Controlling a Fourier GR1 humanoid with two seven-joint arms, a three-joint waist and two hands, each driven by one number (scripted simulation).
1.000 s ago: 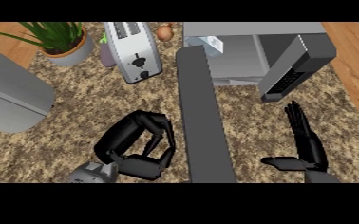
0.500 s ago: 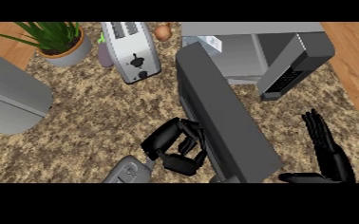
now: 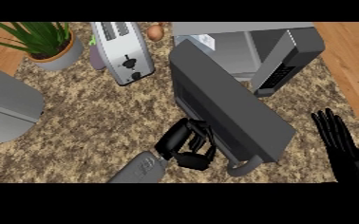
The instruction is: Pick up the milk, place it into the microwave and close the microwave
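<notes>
Worktop (image 3: pixel 98 118): speckled brown stone, fills most of head view.

Microwave (image 3: pixel 245 42): grey box at top centre-right, cavity open toward viewer, control panel (image 3: pixel 284 71) w/ vent slots on its right side.

Microwave door (image 3: pixel 231 109): dark grey slab, swung partway, running diagonally from upper centre down to lower right; curved handle (image 3: pixel 245 167) at its lower end. Door covers much of the cavity opening from this angle.

Grey rounded appliance (image 3: pixel 17 107): at left edge, only part in view, type unclear.

Toaster (image 3: pixel 125 52): silver, two slots, lever on front, upper centre-left, beside microwave.

Potted plant (image 3: pixel 45 42): green leaves, grey pot, top left corner.

Left hand (image 3: pixel 188 142): black, on grey forearm from lower edge; fingers curled, resting against outer face of door near its lower end. Nothing gripped that I can see.

Right hand (image 3: pixel 340 144): at right edge, fingers straight and pointing up, holding nothing, apart from door.

Milk (image 3: pixel 203 39): small white carton, inside cavity, just visible above door's top edge, upper left of opening.

Brown egg-like item (image 3: pixel 155 31): between toaster and microwave.
</notes>
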